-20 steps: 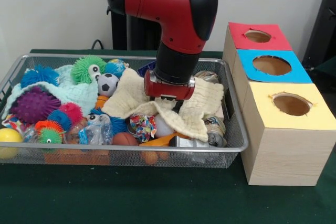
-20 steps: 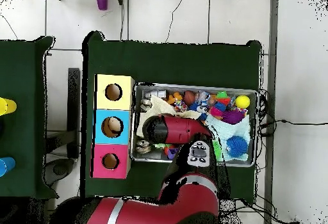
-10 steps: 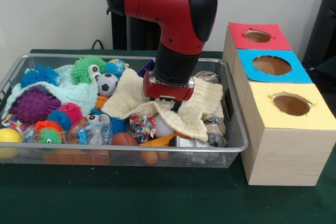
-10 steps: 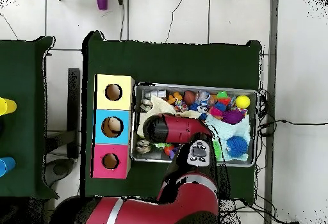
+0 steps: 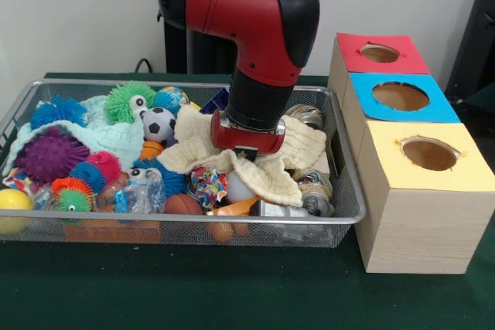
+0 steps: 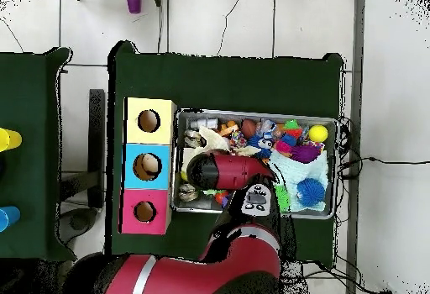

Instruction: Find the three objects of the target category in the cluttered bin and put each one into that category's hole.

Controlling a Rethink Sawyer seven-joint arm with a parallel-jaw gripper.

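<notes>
Front view: the gripper [image 5: 246,151] stood low in the wire bin [image 5: 340,218], its tip buried in the cream cloth [image 5: 272,177], which bunched up around the wrist. Whether the jaws were parted or closed on the cloth could not be told; they were hidden. Judged step: a grasp or lift of the cloth, either as a target item or to uncover the clutter beneath. The next move would call for a straight rise clear of the bin's rim, then travel right toward the red box [image 5: 380,53], blue box [image 5: 400,96] or yellow box [image 5: 428,154]. No readable writing or brand.

Overhead view: the arm [image 6: 227,171] covered the bin's middle; cloth edge [image 6: 204,139] showed beside it. No legible text.
</notes>
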